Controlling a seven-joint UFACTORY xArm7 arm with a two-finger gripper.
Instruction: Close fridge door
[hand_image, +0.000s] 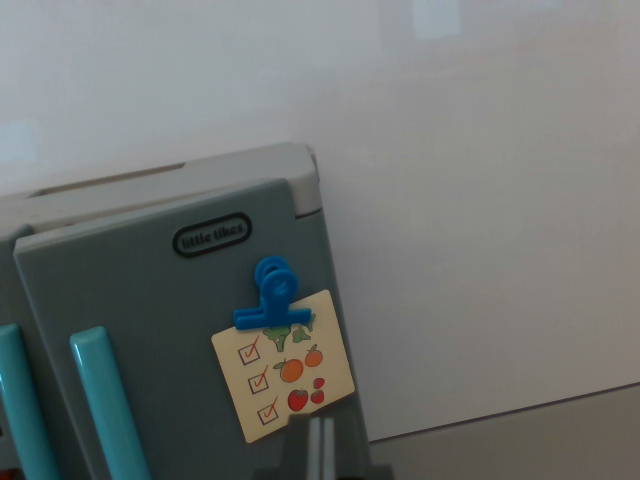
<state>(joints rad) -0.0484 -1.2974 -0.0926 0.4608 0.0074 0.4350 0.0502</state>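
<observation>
A grey toy fridge fills the wrist view's left half. Its right door (170, 330) carries a teal handle (105, 410), an oval logo badge (212, 236) and a shopping-list card (285, 365) under a blue clip (272, 297). The door face stands slightly proud of the fridge body (200, 170), whose top and right edge show behind it. A second teal handle (18, 400) on the left door is cut off at the frame edge. My gripper (312, 445) rises from the bottom edge just in front of the door's right edge, its fingers pressed together with nothing between them.
A plain white wall (480, 200) stands behind and to the right of the fridge. A strip of grey floor (520, 440) shows at the lower right.
</observation>
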